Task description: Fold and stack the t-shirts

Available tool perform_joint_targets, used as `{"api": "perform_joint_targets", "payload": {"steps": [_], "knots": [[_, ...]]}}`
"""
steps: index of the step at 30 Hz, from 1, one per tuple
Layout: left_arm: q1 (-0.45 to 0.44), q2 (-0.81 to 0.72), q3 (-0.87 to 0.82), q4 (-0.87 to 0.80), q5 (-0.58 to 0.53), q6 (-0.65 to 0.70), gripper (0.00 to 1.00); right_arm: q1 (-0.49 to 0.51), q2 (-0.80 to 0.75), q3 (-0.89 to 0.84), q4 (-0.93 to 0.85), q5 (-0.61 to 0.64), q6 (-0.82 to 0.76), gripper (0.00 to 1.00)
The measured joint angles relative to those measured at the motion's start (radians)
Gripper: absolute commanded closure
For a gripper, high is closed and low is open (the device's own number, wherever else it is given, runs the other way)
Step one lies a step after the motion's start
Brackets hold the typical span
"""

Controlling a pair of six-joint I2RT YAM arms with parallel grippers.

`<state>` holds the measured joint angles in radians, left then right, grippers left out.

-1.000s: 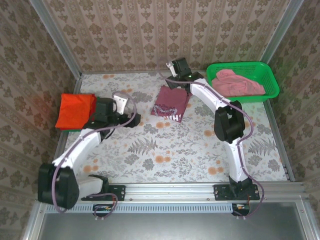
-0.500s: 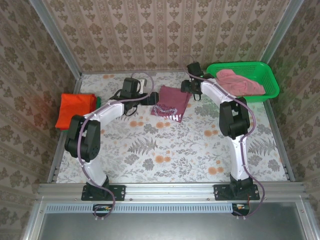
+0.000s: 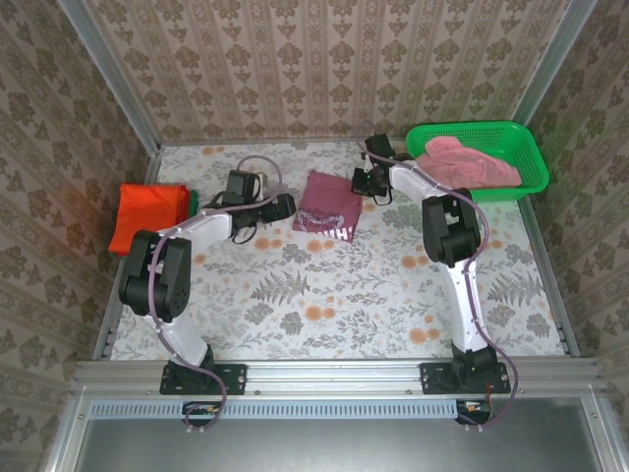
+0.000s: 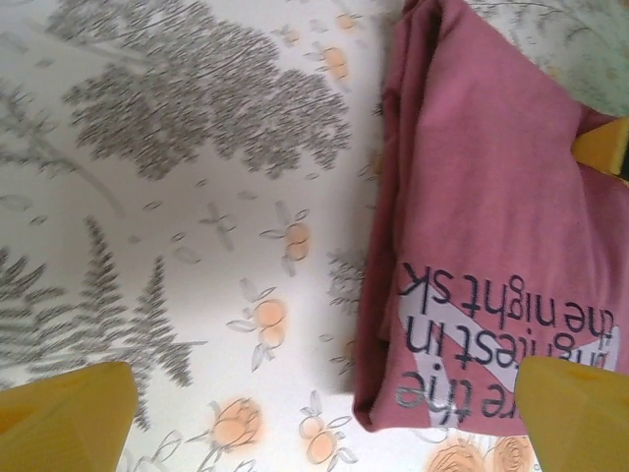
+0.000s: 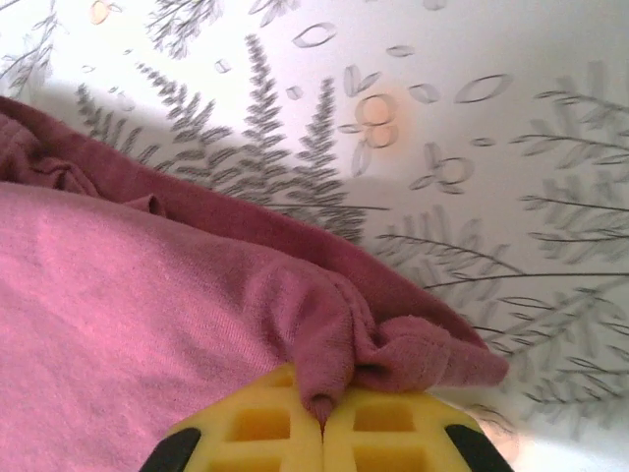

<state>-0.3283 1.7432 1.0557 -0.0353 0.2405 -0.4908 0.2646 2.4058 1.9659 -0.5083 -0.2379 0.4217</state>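
Status: right gripper pinches the basket-side edge of the maroon t-shirt, which lies on tabletop just left of green basket; left gripper spread wide at the shirt's side away from basket.

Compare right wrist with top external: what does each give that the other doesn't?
Right wrist: a fold of the maroon t-shirt pinched in the shut right gripper. Top external: the left gripper beside that shirt, the orange t-shirt at far left, the pink t-shirt in the green basket. Both: the maroon t-shirt on the floral table.
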Motion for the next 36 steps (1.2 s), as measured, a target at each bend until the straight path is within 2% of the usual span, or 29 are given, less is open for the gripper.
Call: {"api": "perform_joint_targets", "payload": {"steps": [5, 9, 14, 24, 31, 36], "knots": [[0.008, -0.002, -0.009, 0.007, 0.02, -0.038, 0.0, -0.016, 0.01, 0.01, 0.008, -0.149, -0.074, 1.0], [-0.008, 0.011, -0.009, 0.045, 0.044, -0.074, 0.0, -0.034, 0.074, 0.097, -0.021, -0.293, -0.146, 0.99], [-0.038, 0.101, 0.014, 0.072, 0.077, -0.121, 0.02, -0.046, 0.149, 0.211, -0.103, -0.38, -0.224, 0.99], [-0.064, 0.209, 0.08, 0.107, 0.117, -0.159, 0.36, -0.037, 0.165, 0.227, -0.153, -0.429, -0.267, 0.98], [-0.072, 0.267, 0.137, 0.102, 0.138, -0.148, 0.51, -0.034, 0.165, 0.227, -0.154, -0.429, -0.269, 0.98], [-0.096, 0.278, 0.149, 0.095, 0.138, -0.145, 0.51, -0.033, 0.165, 0.227, -0.154, -0.429, -0.267, 0.98]]}}
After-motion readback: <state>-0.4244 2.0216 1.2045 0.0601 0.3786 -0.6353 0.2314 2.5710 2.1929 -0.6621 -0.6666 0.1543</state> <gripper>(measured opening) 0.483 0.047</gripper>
